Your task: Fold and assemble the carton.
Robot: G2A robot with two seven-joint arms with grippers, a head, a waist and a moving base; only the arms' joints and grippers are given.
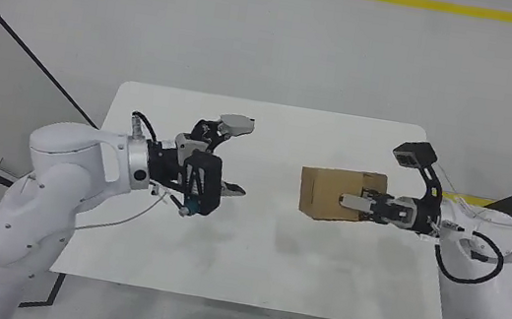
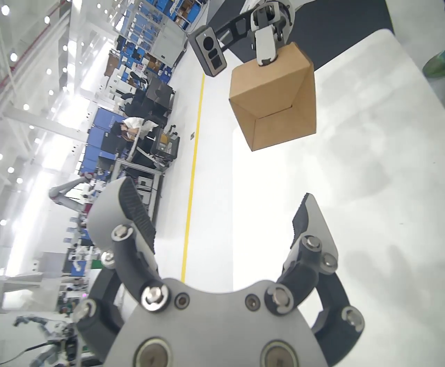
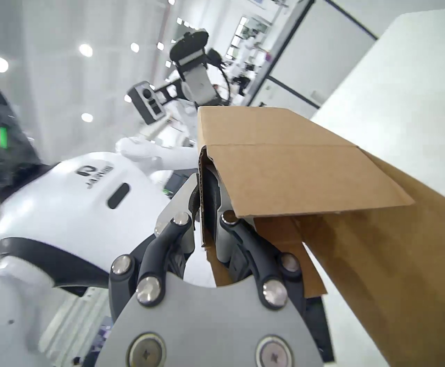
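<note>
The right gripper (image 1: 357,204) is clamping a wall of the carton (image 1: 329,192) near the table's (image 1: 248,278) right edge, the left gripper (image 1: 239,157) is hanging spread apart near the middle, and the box is looking squared up, with the gripped end's flaps seemingly left to close.

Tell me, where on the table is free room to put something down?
Free: the near strip of the table; the middle patch between the open left gripper and the carton; the far strip behind the carton. Crowded: the right side, where the right gripper clamps the carton.
</note>
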